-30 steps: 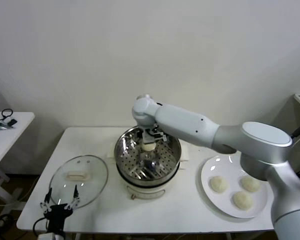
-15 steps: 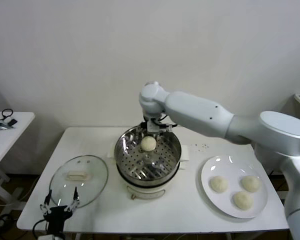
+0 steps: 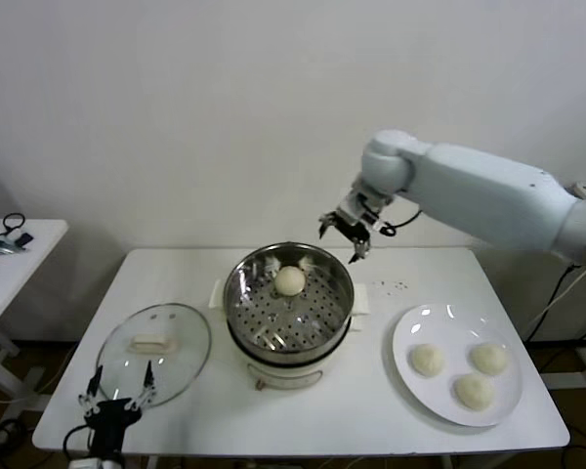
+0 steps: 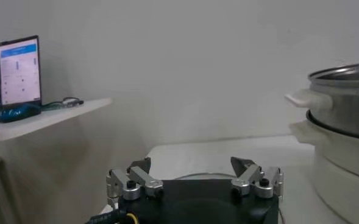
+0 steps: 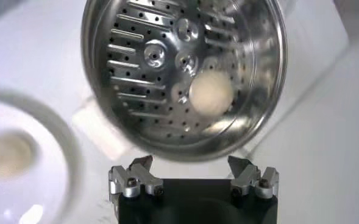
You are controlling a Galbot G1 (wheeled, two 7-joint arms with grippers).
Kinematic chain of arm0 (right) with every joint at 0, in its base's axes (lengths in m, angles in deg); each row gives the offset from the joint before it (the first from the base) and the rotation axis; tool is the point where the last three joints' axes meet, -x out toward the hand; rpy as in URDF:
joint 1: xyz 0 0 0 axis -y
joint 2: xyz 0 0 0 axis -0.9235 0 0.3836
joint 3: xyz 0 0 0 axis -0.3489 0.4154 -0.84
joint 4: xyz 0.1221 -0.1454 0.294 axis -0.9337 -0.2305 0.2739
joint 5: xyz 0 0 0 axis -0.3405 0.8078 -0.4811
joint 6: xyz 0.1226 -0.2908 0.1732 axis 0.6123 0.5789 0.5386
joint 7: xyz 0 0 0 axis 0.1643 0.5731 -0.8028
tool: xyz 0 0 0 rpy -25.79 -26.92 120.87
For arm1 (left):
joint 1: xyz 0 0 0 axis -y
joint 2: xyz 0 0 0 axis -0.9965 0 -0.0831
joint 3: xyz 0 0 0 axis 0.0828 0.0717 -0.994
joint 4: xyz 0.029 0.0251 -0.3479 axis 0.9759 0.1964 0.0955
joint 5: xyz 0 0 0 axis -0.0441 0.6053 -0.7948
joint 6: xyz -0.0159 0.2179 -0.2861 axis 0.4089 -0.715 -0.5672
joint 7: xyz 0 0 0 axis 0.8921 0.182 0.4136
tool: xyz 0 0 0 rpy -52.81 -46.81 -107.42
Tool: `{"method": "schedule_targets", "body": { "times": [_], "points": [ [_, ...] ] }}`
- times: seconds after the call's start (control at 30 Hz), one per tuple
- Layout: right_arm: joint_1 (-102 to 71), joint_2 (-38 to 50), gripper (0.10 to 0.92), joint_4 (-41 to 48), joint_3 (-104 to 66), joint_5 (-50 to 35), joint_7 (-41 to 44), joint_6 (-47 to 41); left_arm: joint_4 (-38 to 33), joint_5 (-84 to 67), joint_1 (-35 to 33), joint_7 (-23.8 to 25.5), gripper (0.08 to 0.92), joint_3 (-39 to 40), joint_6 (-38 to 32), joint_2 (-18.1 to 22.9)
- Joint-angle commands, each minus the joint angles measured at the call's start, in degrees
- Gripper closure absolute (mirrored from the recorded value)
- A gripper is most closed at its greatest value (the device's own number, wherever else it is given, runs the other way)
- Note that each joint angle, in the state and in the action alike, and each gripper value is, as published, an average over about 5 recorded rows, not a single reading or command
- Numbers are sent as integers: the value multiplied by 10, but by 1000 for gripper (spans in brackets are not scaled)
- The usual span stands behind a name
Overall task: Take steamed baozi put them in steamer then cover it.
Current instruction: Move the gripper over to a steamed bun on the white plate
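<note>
I am seeing the right gripper [image 3: 347,234] hanging with jaws apart and empty above the far rim of the steamer [image 3: 288,303]. One baozi [image 3: 290,280] is lying inside; three are waiting on the plate [image 3: 410,325]. The left gripper [image 3: 116,396], jaws apart, is idling beside the lid [image 3: 154,350] at the worktop's [image 3: 371,391] front-left corner.

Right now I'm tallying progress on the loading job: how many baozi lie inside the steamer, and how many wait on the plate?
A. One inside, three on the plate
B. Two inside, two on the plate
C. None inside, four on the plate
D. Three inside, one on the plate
A: a single baozi rests on the steamer floor, while three more sit on the white plate.
</note>
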Motion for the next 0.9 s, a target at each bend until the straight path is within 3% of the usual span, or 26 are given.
{"method": "schedule_targets", "body": {
  "times": [0.03, 0.33, 0.9],
  "points": [
    [-70, 149, 203, -31, -9, -90, -8, -124, -4, -11, -14, 6, 177, -3, -6, -5],
    [-215, 196, 203, -34, -97, 11, -6, -114, -1, -9, -16, 4, 177, -8, -5, -4],
    [-357, 188, 203, -23, -174, 79, -10, -104, 2, -6, -32, -1, 177, -10, -10, 1]
  ]
}}
